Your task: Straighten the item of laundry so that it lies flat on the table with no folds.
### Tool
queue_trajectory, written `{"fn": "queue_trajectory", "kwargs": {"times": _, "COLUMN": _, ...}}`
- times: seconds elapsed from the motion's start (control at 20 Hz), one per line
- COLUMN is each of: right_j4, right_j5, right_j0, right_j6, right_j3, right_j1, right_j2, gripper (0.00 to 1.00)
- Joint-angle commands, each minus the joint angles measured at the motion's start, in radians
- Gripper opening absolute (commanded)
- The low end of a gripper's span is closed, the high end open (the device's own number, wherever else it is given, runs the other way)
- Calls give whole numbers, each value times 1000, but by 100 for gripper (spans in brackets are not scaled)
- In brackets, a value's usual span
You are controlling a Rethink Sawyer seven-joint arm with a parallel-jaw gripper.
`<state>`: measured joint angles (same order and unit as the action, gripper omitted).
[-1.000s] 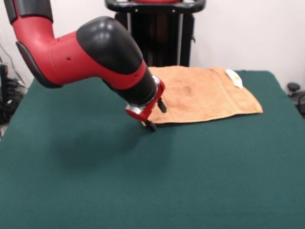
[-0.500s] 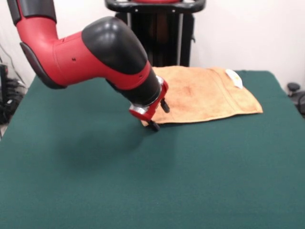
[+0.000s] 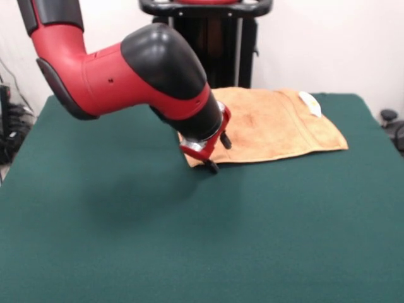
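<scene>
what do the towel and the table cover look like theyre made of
The towel looks like orange-tan terry cotton: a matte, slightly nubby face with flatter woven bands near one edge and a small white tag. The table is covered in what seems to be dark green felt or similar cloth: even, matte, no shine or visible weave. Both are judged by look alone.

The bulky red and black arm (image 3: 136,72) covers the far-left corner of the orange-tan terry towel (image 3: 278,126), so that corner's lie cannot be read. The small black-tipped end effector (image 3: 218,154) sits at the towel's front edge, open and not gripping the cloth. The dark green felt-covered surface (image 3: 202,240) runs off the frame below and beside the towel.
</scene>
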<state>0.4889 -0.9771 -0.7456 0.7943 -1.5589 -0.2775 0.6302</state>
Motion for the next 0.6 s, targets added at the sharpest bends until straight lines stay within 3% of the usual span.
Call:
{"fn": "queue_trajectory", "kwargs": {"times": 0.05, "right_j4": 93, "right_j5": -117, "right_j0": 81, "right_j6": -116, "right_j3": 59, "right_j1": 36, "right_j2": -38, "gripper": 100}}
{"fn": "queue_trajectory", "kwargs": {"times": 0.6, "right_j4": 165, "right_j5": -189, "right_j0": 119, "right_j6": -136, "right_j3": 82, "right_j1": 7, "right_j2": -79, "gripper": 100}}
